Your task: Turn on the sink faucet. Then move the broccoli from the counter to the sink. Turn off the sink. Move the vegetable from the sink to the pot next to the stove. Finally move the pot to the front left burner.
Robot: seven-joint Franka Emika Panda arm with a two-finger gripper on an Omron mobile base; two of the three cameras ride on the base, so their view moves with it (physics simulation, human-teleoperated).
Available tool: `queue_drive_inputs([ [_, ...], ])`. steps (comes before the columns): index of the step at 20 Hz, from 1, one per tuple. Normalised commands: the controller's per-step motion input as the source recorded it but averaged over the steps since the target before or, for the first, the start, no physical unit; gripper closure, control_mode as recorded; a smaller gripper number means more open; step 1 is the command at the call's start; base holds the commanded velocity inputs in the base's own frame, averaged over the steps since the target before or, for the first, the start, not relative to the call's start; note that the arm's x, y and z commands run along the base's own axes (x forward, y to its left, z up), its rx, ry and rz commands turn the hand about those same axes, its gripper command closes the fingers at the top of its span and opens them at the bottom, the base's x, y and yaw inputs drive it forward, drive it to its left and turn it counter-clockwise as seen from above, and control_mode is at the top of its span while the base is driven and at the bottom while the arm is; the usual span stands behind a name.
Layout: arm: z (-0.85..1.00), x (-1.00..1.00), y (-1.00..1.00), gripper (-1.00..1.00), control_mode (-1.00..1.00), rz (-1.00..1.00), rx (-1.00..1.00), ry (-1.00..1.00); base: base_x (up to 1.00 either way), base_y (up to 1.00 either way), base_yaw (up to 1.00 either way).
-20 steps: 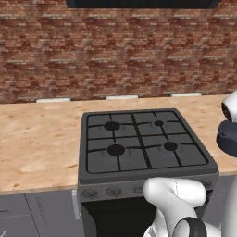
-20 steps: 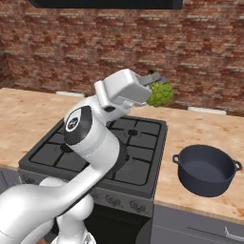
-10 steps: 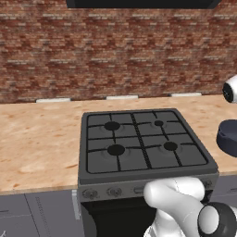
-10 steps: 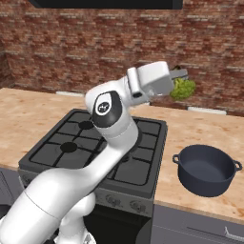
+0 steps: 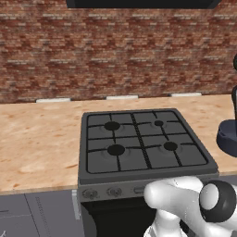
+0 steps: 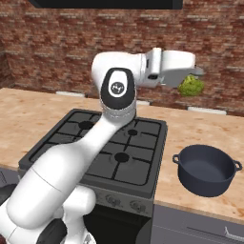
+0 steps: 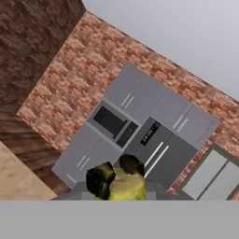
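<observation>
My gripper is clamped on the broccoli, high in the air above the counter and behind the pot, so I think a small slip or early release could drop it beside the pot.

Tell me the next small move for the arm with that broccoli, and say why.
Probably carry on sideways toward the pot, then lower. The gripper is shut on the broccoli and holds it high in front of the brick wall, roughly above the counter between the stove and the pot. The pot sits open beside the stove, so the floret should go in there.
</observation>
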Motion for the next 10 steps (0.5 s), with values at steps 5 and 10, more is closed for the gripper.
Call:
queue_drive_inputs([
  [5,-0.13,0.0,-0.28,1.0,-1.0,0.0,0.45,0.13,0.0,0.0,0.0],
  [10,-0.46,0.01,-0.25,1.0,-1.0,0.0,0.42,0.07,0.0,0.0,0.0],
])
